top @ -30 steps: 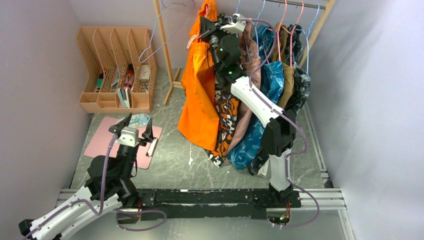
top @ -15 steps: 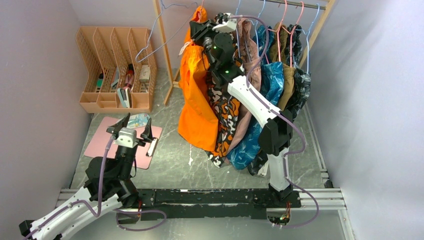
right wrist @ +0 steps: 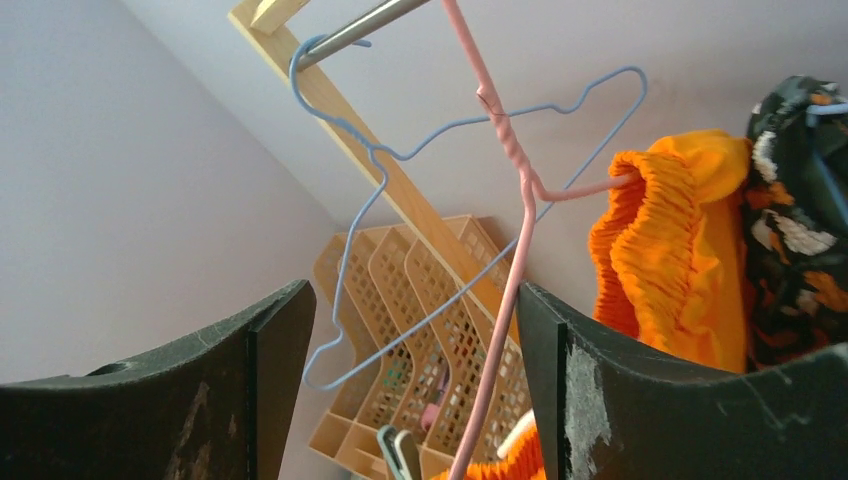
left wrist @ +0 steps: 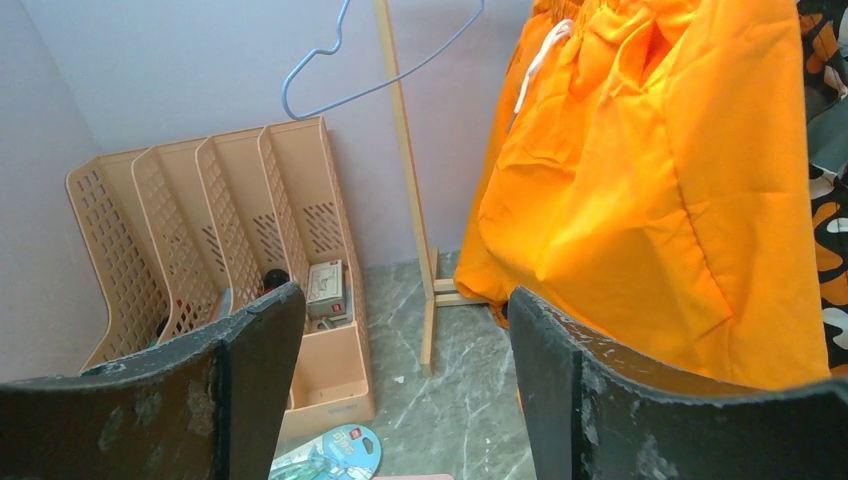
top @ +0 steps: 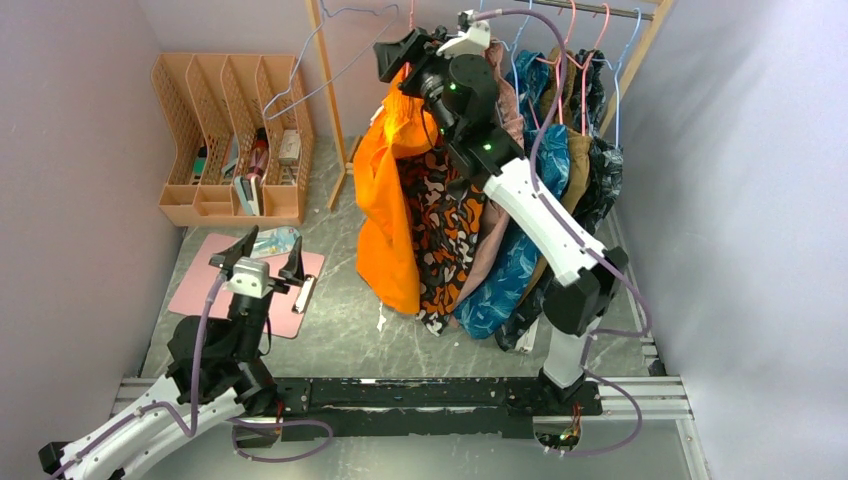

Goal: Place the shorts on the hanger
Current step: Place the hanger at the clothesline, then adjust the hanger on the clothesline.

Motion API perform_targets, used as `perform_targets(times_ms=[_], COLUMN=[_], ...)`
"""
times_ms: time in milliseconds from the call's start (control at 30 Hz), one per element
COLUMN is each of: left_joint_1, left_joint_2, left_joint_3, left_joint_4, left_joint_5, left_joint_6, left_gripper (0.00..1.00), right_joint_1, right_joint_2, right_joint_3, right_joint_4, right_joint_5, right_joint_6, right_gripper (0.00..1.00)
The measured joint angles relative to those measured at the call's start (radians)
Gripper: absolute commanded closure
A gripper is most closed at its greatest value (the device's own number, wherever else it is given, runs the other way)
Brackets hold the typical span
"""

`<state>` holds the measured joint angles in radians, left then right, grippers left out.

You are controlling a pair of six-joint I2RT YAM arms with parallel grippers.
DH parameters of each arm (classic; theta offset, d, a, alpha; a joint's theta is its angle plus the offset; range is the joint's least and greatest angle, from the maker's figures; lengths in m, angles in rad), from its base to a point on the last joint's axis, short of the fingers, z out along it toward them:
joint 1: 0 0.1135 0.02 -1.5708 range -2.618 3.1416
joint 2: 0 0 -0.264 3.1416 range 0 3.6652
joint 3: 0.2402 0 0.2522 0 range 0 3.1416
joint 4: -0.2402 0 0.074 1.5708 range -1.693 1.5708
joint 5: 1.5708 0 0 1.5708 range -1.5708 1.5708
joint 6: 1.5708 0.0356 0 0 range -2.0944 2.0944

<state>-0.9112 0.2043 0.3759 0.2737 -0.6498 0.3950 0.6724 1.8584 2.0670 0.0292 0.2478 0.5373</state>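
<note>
Shorts (top: pixel 395 200) hang full length just right of the rack's wooden post (top: pixel 328 90), waistband up, legs down toward the floor. In the right wrist view the gathered orange waistband (right wrist: pixel 670 250) is bunched on one arm of the pink hanger (right wrist: pixel 510 170); the wire runs straight into the gathers. The hanger neck goes up out of that view, so I can't tell if its hook is on the rail (right wrist: pixel 370 20). White drawstring (left wrist: pixel 535 70) dangles on the post side of the shorts.

Right gripper (top: pixel 395 50) is up at waistband height, right of the post top. Jaws are spread wide. The pink wire passes between the fingers (right wrist: pixel 620 400), nearer one of them, and is not pinched.

Left gripper (top: pixel 255 255) is low, on the near-left side of the post. Its jaws are wide and hold nothing. It faces the post (left wrist: pixel 405 170) and the shorts (left wrist: pixel 640 180).

Patterned orange-black-white garment (top: pixel 450 230) hangs right of the post, directly behind the shorts and touching them. Light-blue hanger (left wrist: pixel 330 100) sits at the post top, tilted and crossing the post. Peach file organizer (top: pixel 230 130) stands left of the post against the wall. Pink mat (top: pixel 200 280) lies near-left of the post, under the left gripper in the top view.
</note>
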Motion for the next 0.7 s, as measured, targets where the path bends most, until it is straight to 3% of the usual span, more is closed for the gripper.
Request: perform_targets(times_ms=[300,700], left_joint_1=[0.000,0.000], left_joint_2=[-0.011,-0.041], left_joint_3=[0.000,0.000], left_joint_4=[0.000,-0.001], left_joint_5=[0.008,0.010], left_joint_6=[-0.007,-0.010], left_gripper=[0.22,0.22], right_joint_1=[0.024,0.016], right_joint_2=[-0.142,-0.114], right_joint_3=[-0.064,-0.056], right_joint_4=[-0.150,-0.291], right_joint_5=[0.022,0.101], right_joint_6=[-0.052,-0.113], right_gripper=[0.23,0.30])
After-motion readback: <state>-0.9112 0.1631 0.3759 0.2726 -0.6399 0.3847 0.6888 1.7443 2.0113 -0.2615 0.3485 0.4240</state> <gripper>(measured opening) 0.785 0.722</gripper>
